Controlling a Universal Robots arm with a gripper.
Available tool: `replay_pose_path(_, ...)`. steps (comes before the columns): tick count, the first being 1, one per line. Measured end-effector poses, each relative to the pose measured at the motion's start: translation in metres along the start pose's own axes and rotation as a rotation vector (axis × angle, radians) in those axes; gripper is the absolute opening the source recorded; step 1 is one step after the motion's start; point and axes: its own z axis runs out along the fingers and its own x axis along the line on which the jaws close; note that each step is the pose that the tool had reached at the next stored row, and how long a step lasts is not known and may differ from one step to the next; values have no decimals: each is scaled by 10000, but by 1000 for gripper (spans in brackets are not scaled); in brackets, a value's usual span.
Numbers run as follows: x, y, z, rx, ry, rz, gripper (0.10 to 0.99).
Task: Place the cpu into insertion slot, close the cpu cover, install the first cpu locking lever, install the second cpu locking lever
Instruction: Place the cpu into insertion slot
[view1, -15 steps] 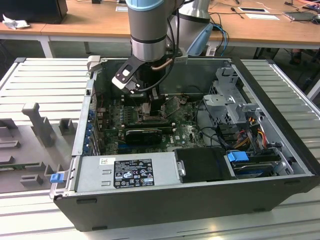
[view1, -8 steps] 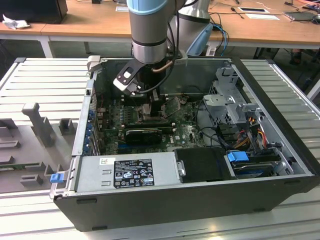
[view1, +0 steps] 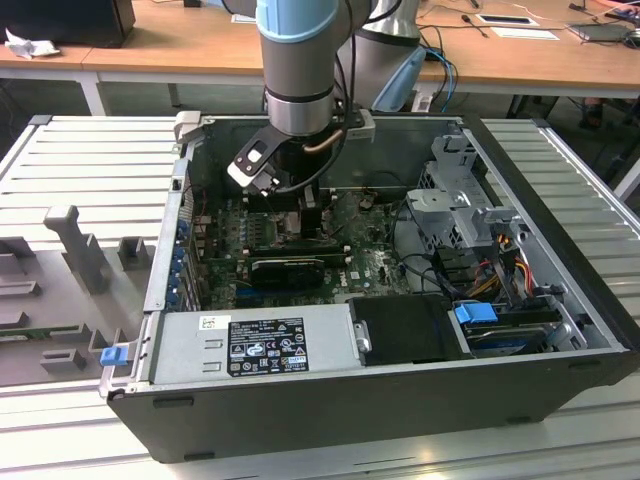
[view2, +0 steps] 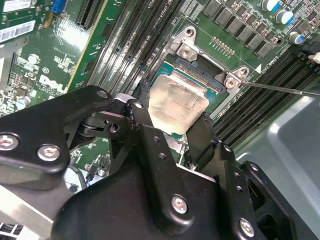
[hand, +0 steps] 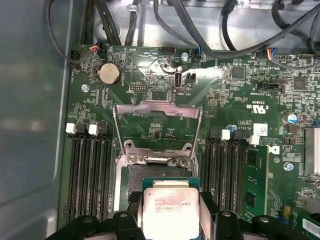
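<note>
We see the tool (view2: 172, 114) pinching the cpu (view2: 178, 101) over the slot (view2: 200, 70), upper middle of the exterior view, cover (hand: 156, 111) raised; we judge that releasing it off-square could damage the slot or jam the cover.

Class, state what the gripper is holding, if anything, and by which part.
The gripper holds the cpu by two opposite side edges, one finger on each, its metal top bare, over the insertion slot.
</note>
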Motion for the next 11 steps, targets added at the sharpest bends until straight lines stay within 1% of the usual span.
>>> replay_pose_path(6,47,0,39,-4,-12,164,541)
replay_pose_path(11,64,-3,77,-5,-7,180,541)
